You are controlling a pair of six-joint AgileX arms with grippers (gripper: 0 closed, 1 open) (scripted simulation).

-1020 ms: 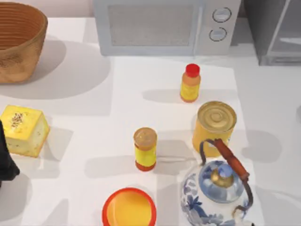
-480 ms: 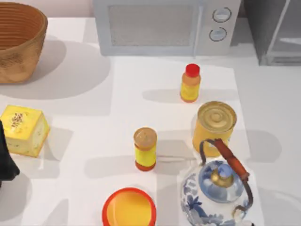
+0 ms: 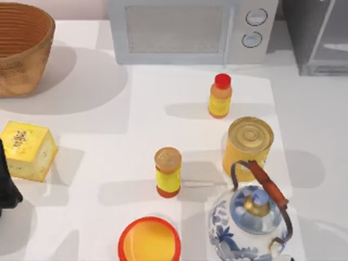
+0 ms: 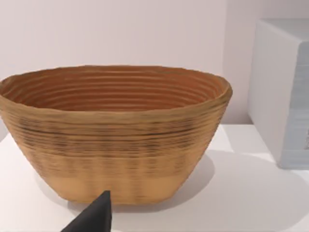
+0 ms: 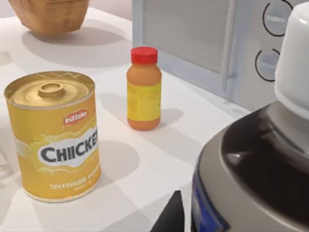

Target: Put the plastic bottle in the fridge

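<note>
plastic bottle, dark grey rounded body w/ white cap [image 5: 260, 159], is close up in r wrist view, right gripper [image 5: 170, 216] just beside it; grip state can't tell. dark grey box fridge w/ paler door frame [image 3: 315, 38] is at table's far right, next to white microwave [image 3: 190, 30]. left gripper [image 4: 96, 217] is parked at the left, facing brown woven basket [image 4: 116, 145]; state can't tell.

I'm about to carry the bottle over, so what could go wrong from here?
The plastic bottle sits right against the right wrist camera, hiding much of that view. The chicken can and the tall-handled teapot stand close together on the table's right, easy to knock. Whether the fridge door is open, I cannot tell. The left gripper is parked at the left edge.
</note>
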